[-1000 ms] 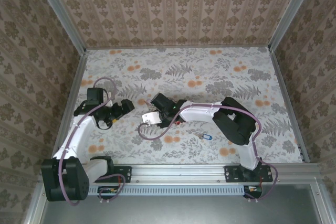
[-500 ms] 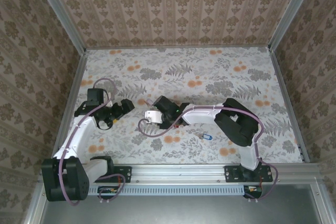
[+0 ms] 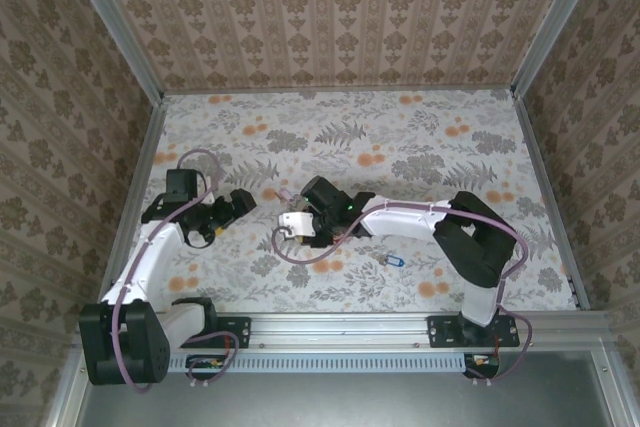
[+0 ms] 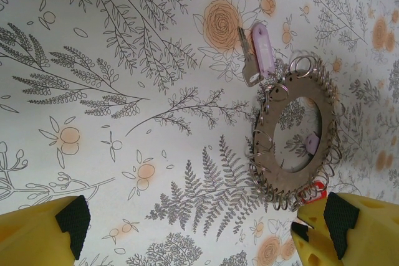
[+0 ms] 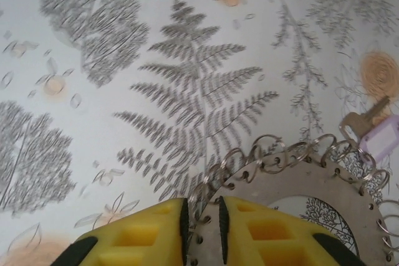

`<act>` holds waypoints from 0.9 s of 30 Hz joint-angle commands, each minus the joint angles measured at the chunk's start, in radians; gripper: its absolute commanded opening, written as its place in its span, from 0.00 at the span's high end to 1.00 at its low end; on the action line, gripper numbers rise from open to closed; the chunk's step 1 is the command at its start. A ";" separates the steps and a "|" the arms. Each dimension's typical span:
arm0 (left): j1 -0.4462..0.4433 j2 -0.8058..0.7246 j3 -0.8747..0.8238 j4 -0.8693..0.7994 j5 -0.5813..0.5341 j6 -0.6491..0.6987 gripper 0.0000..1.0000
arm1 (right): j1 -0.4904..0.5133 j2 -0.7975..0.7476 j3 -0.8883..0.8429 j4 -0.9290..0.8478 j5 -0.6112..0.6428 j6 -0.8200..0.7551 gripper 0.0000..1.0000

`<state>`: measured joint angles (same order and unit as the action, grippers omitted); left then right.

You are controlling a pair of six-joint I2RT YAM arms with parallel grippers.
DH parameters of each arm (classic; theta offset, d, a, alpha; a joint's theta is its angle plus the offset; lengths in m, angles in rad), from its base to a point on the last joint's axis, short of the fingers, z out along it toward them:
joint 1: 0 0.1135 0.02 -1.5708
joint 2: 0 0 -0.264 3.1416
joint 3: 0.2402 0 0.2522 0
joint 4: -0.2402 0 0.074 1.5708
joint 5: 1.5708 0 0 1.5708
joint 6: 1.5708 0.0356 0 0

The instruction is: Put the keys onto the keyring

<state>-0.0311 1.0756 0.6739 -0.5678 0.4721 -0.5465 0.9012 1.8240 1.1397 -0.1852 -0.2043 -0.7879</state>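
Right wrist: right pincer (image 5: 202, 213) is part open above the keyring (image 5: 299, 185) rim on the bench (image 5: 93, 91). Left pincer (image 4: 204, 216) is spread nearby. Right elbow has swung outward since a second ago, pincer still part open. Lilac key (image 4: 262, 51) seemingly unthreaded.

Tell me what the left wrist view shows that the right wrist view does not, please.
Left wrist view: the whole ring lying flat, a red tag at its rim, and the left gripper open, its yellow fingers wide apart. Right wrist view: the right gripper slightly open over the ring's band. Both: the ring with its small wire loops, and the lilac-tagged key lying beside it.
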 commanded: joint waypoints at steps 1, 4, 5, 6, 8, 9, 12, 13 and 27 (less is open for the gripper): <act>0.006 -0.019 -0.013 -0.005 0.008 0.004 0.00 | 0.000 -0.019 0.004 -0.153 -0.010 -0.188 0.73; 0.007 -0.020 -0.022 -0.002 0.021 0.016 0.00 | -0.005 -0.018 -0.006 -0.198 0.032 -0.301 0.69; 0.007 -0.019 -0.025 0.003 0.028 0.024 0.00 | -0.010 -0.020 -0.009 -0.211 0.044 -0.328 0.68; 0.006 -0.015 -0.025 0.001 0.033 0.029 0.00 | -0.016 -0.024 -0.011 -0.222 0.046 -0.348 0.67; 0.006 -0.011 -0.021 -0.013 0.041 0.037 0.00 | -0.029 -0.032 -0.011 -0.249 0.041 -0.381 0.65; 0.005 -0.012 -0.024 -0.014 0.046 0.036 0.00 | -0.034 -0.033 -0.002 -0.268 0.031 -0.397 0.64; 0.003 -0.016 -0.045 0.012 0.048 0.020 0.00 | -0.030 -0.019 0.044 -0.292 -0.017 -0.339 0.61; 0.004 -0.014 -0.048 0.015 0.048 0.015 0.00 | -0.023 -0.013 0.057 -0.267 -0.029 -0.255 0.61; 0.000 -0.048 -0.055 -0.010 0.029 0.008 0.00 | 0.151 -0.046 -0.188 0.238 0.519 0.327 0.75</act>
<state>-0.0311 1.0328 0.6209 -0.5606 0.4988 -0.5392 1.0519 1.8210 0.9863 -0.0620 0.1356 -0.5987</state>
